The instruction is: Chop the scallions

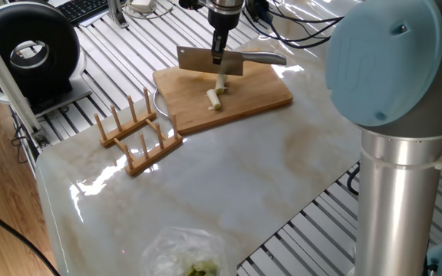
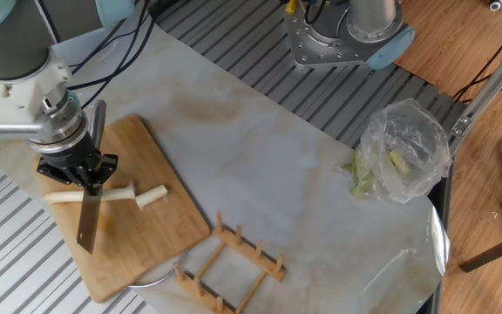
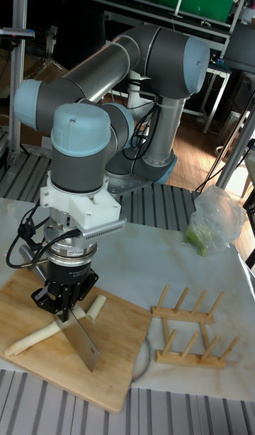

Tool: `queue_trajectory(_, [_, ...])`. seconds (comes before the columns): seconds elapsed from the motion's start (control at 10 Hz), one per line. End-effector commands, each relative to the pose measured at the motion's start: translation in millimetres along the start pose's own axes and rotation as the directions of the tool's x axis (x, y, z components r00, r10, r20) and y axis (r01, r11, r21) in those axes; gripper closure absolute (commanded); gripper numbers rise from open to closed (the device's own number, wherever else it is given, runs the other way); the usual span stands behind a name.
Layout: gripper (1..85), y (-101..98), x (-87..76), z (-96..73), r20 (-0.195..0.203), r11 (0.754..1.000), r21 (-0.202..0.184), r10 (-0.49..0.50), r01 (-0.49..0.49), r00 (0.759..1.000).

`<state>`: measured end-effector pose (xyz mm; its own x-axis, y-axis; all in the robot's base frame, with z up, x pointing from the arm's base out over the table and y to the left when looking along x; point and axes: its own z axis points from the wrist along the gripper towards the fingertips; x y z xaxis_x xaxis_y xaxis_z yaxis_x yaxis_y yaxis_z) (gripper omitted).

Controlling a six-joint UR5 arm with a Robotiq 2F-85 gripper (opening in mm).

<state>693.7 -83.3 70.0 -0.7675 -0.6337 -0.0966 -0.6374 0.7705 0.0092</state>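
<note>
1. On the marble desk (image 2: 321,201), a bamboo cutting board (image 2: 159,231) sits near one end, w/ the UR5 gripper (image 3: 64,309) directly above it.
2. Jaws are clamped on a cleaver (image 3: 83,341); blade hangs down from them, its handle (image 1: 263,58) sticking out sideways in one fixed view.
3. Scallions (image 3: 30,339): pale cream stalk lying flat on the board, running under the blade. Long part on one side of the cleaver, shorter piece (image 2: 152,196) on the other.
4. From the other fixed view the blade crosses the stalk roughly at right angles. Can't tell if the edge touches the stalk or sits just over it.
5. In one fixed view only the short end of the stalk (image 1: 216,97) shows below the blade (image 1: 209,61); rest is hidden behind it.
6. Wooden dish rack (image 2: 229,262) w/ upright pegs stands on the desk just beside the board, apart from it.
7. Edge of a round metal item (image 2: 151,279) peeks from under the board near the rack; can't tell what it is.
8. Clear plastic bag (image 2: 403,148) w/ green bits lies at the desk's far end, well apart from the board.
9. Same arm's base (image 2: 347,35) stands beyond the desk edge.
</note>
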Motion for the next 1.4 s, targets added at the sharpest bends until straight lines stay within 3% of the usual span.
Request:
queue_trajectory(0.0, [84.3,0.5,-2.1,-1.2,0.011,1.000,-0.007,0.007,-0.007,1.000])
queue_trajectory(1.3, [84.3,-7.2,-0.8,3.8,0.004,1.000,0.003,-0.008,0.008,1.000])
